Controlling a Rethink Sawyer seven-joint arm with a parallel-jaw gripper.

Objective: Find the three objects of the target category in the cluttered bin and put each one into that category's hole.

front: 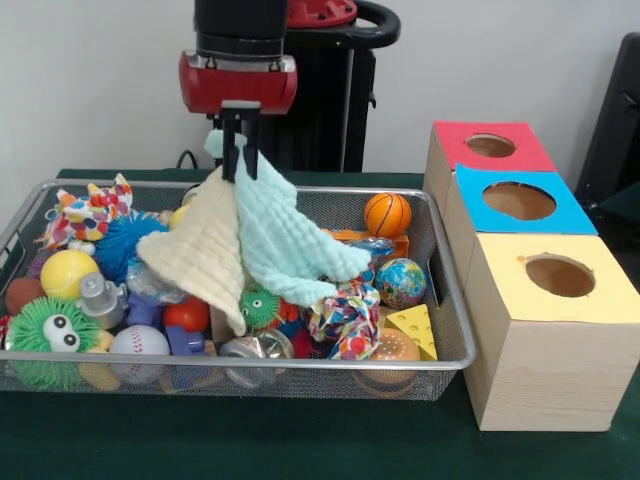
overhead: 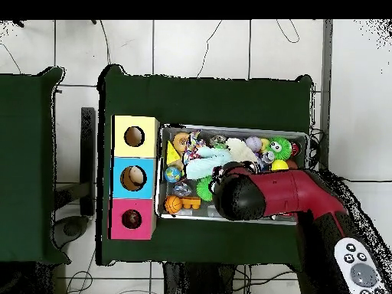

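Observation:
The bin (front: 300,363), a silver wire-mesh basket, sits on the green table and is full of toys; it also shows in the overhead view (overhead: 230,129). My gripper (front: 240,140) hangs above the bin's back middle, shut on the top corners of two cloths. A cream cloth (front: 205,250) and a mint cloth (front: 285,240) hang from it, their lower ends resting on the toys. The hole (front: 490,145) in the red-topped box is to the right of the bin, at the far end of the box row (overhead: 132,219). In the overhead view the arm's head (overhead: 239,197) hides the gripper.
A blue-topped box (front: 519,200) and a yellow-topped box (front: 560,275) stand in front of the red one. In the bin lie an orange basketball (front: 387,213), a globe ball (front: 401,282), a cheese wedge (front: 415,328) and a green fuzzy toy (front: 50,335).

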